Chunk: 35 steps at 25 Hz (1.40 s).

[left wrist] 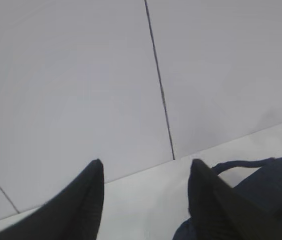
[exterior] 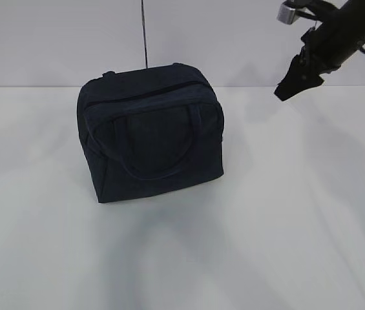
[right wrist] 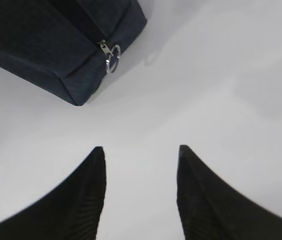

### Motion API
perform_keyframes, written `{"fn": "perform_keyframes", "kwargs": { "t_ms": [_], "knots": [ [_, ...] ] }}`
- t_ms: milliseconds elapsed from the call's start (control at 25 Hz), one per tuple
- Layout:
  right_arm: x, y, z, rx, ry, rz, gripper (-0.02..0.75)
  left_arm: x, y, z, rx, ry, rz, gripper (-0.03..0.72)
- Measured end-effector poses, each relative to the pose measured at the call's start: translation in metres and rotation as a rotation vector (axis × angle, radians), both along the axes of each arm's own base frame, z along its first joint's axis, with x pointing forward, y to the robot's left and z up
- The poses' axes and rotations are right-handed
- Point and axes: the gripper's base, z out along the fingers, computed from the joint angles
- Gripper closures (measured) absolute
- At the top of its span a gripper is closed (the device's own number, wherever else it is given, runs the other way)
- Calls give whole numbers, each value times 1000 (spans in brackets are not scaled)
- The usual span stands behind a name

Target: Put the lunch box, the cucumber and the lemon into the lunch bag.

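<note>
The dark navy lunch bag point(exterior: 150, 135) stands upright in the middle of the white table, its top zipper line closed and a loop handle hanging down its front. The lunch box, the cucumber and the lemon are out of view. My right gripper point(exterior: 284, 90) hangs high at the back right, well clear of the bag. In the right wrist view this gripper point(right wrist: 141, 148) is open over bare table, with the bag's corner point(right wrist: 46, 40) and its metal ring pull point(right wrist: 113, 59) ahead on the left. My left gripper point(left wrist: 146, 162) is open and empty, the bag point(left wrist: 270, 185) just beyond its right finger.
A white table point(exterior: 285, 213) spreads around the bag, with a pale wall point(exterior: 234, 39) behind it carrying a dark vertical seam point(exterior: 144, 32). The left arm does not show in the exterior view.
</note>
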Motion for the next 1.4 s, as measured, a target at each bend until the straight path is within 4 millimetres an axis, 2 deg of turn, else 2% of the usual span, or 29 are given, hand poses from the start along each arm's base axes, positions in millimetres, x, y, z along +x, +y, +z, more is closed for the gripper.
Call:
{"fn": "perform_keyframes", "kwargs": {
  "t_ms": [160,400,520,640,760,840,920,1000,1160,1320,1400],
  "knots": [
    [-17,-7,42,-37,-36,-123,388,-20,5,19,-138,-20,-73,295],
    [-61,-11,117,-11,-159,-238,388,-49,6,47,-244,-116,-264,295],
    [-89,-11,154,33,-215,-298,388,-64,5,59,-276,-169,-381,295],
    [-126,-12,193,91,-286,-362,388,-74,7,66,-289,-203,-426,298],
    [-167,-13,221,130,-358,-390,388,-78,9,69,-294,-217,-437,301],
    [-193,-14,231,131,-391,-398,388,-78,9,69,-281,-223,-438,302],
    [-218,-16,232,127,-401,-423,388,-78,9,69,-273,-227,-438,302],
    [-244,-19,225,118,-385,-458,388,-78,9,69,-262,-229,-438,303],
    [-309,-24,192,80,-359,-485,388,-76,8,56,-224,-204,-427,303],
    [-358,-26,157,105,-343,-552,388,-75,8,49,-214,-186,-418,303],
    [-373,-27,144,121,-343,-578,388,-75,8,49,-213,-187,-418,304]
  ]
}}
